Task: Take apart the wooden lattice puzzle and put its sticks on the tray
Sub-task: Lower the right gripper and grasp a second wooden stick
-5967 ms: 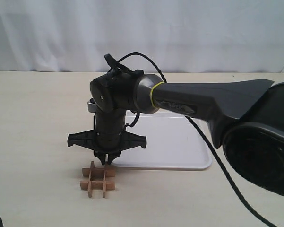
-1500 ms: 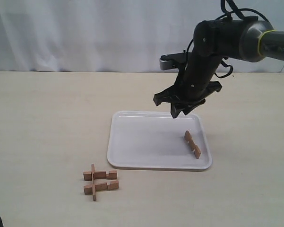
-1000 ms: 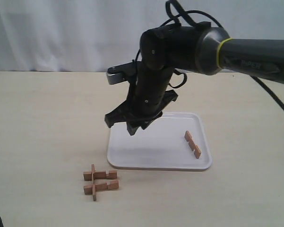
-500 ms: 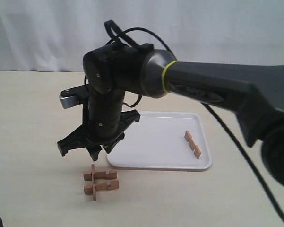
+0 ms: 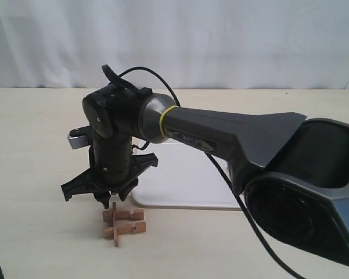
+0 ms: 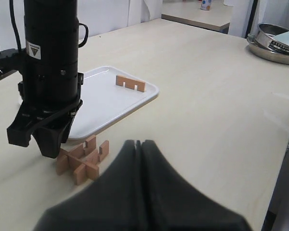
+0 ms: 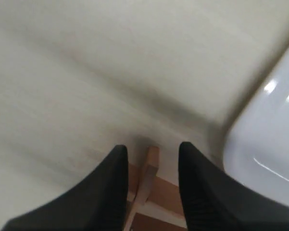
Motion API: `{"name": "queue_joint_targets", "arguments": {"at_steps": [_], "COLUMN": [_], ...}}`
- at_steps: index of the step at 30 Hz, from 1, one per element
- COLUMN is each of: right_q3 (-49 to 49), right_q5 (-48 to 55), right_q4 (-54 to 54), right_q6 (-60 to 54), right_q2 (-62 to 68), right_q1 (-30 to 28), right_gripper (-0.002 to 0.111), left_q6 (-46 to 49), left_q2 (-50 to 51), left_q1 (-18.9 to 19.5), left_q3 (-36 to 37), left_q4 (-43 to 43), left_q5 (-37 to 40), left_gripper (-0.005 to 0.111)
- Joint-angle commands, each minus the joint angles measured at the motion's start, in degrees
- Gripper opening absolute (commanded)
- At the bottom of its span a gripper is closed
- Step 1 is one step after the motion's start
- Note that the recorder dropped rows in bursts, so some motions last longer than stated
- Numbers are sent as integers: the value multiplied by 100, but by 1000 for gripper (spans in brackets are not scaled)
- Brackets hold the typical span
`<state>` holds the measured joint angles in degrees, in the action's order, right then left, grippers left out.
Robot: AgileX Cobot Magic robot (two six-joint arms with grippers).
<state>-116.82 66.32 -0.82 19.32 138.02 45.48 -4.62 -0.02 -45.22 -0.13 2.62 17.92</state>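
Right arm's gripper poised over the partly dismantled puzzle, one stick on the tray.

The pale table [image 5: 35, 145] carries everything. The dark right arm [image 5: 220, 131] reaches across it from the right and points down at the left of the white tray [image 6: 110, 98], hiding part of the tray in the exterior view. The right gripper [image 5: 109, 203] has its fingers spread and hangs just above the wooden puzzle [image 5: 123, 222]. In the right wrist view the end of one upright piece shows in the gap between the fingers, with no clear contact. The puzzle lies on the table just off the tray's near left corner, not touching it, as two parallel bars crossed by a third. The left gripper [image 6: 139, 144] is held well above the table near the puzzle with its fingers pressed together, holding nothing. A single notched stick [image 6: 131, 83] lies on the tray near its right edge.
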Motion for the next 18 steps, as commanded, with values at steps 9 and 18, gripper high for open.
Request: {"name": "queue_joint_targets", "arguments": {"at_steps": [9, 18], "right_q3": [-38, -38], "right_q5": [-48, -48], "right_q4": [0, 0], "right_q6": [128, 128], "right_q2": [159, 180], "right_q1": [2, 2], "right_gripper": [34, 24], "left_q6": [-16, -16], "left_q2": [2, 2], "left_q1": [-16, -16], "left_q3": [13, 13], "left_q4": [-21, -21], "left_q5": [-23, -23], "left_gripper": [0, 0]}}
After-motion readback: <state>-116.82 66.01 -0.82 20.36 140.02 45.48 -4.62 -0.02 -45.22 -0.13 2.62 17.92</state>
